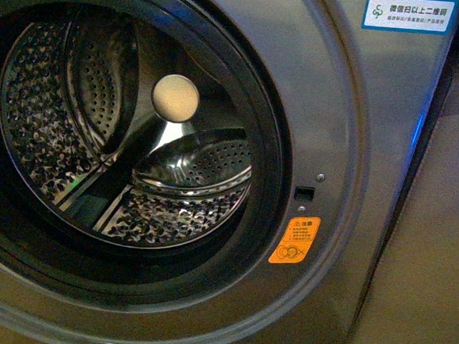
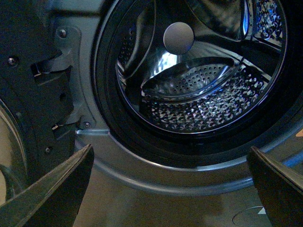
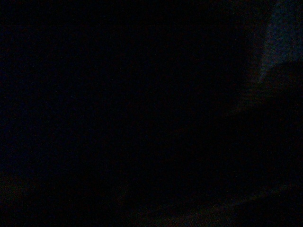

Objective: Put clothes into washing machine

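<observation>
Left hand (image 2: 170, 149): nearest to me, wide open. Its two dark fingers (image 2: 57, 189) sit far apart in the left wrist view with nothing between them, so I am carrying no cloth here.
Right hand: I cannot tell. The right wrist view is dark and the front view shows neither arm.
Washing machine (image 1: 348, 148): right in front of me, door swung aside. The hinge (image 2: 61, 61) shows beside the opening, and the black rim (image 1: 272, 143) of the round mouth is unobstructed.
Front panel: an orange sticker (image 1: 295, 240) sits just beside the rim and a blue-white label (image 1: 408, 13) sits higher up.
Drum (image 1: 172, 215): perforated steel, bare as far as I can see, no fabric on the paddles or the floor.
Hub (image 1: 175, 97): the cream disc at the back wall shows whole, with nothing lying in front of it.
Done: by my reading only the access is ready, with the mouth open and my left hand facing it.
Left: all of the loading. I judge the task barely started.
Clothes: I find them in no view, neither in the drum nor at the mouth.
Clothes relative to hand: not in my left hand and not near it in what I can see. Whether the right hand has them I cannot say.
</observation>
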